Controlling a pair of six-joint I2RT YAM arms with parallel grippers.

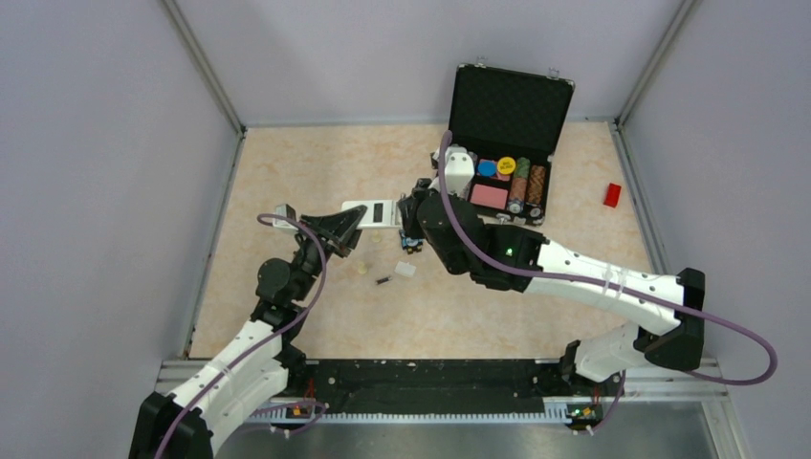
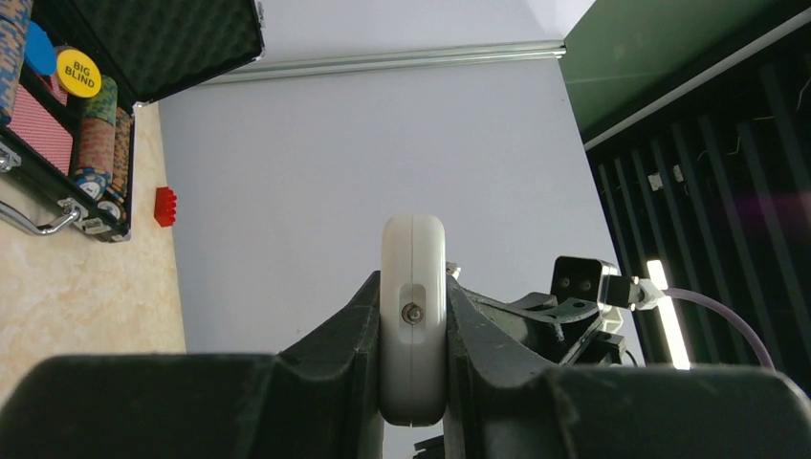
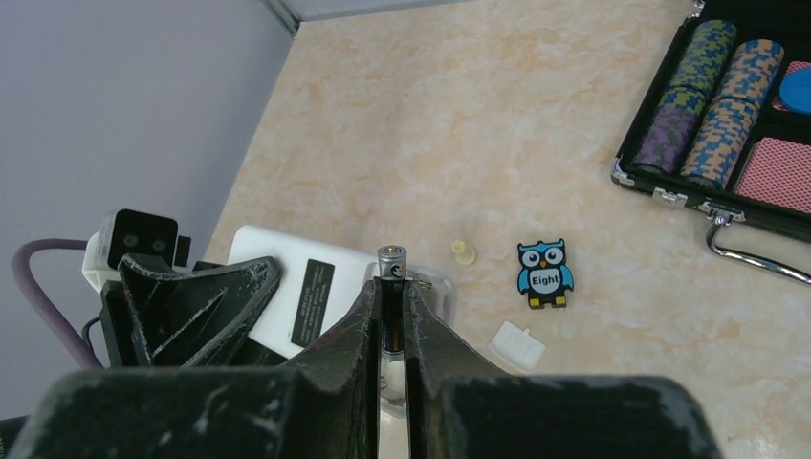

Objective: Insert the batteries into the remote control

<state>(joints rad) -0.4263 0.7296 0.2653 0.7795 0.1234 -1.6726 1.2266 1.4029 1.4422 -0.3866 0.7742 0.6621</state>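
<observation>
My left gripper (image 1: 346,229) is shut on the white remote control (image 1: 375,212) and holds it level, white back up, above the table. In the left wrist view the remote's rounded end (image 2: 413,316) sits clamped between the fingers. My right gripper (image 1: 412,239) is shut on one battery (image 3: 391,266), upright, its pale metal end up, right over the remote's (image 3: 287,287) open end. A second battery (image 1: 383,280) lies on the table below the remote. The bay itself is mostly hidden behind my right fingers.
A small white cover piece (image 1: 405,270) and a cream peg (image 1: 361,269) lie near the loose battery. A blue owl toy (image 3: 545,273) lies to the right. An open black case of poker chips (image 1: 507,143) stands at the back. A red block (image 1: 612,195) lies far right.
</observation>
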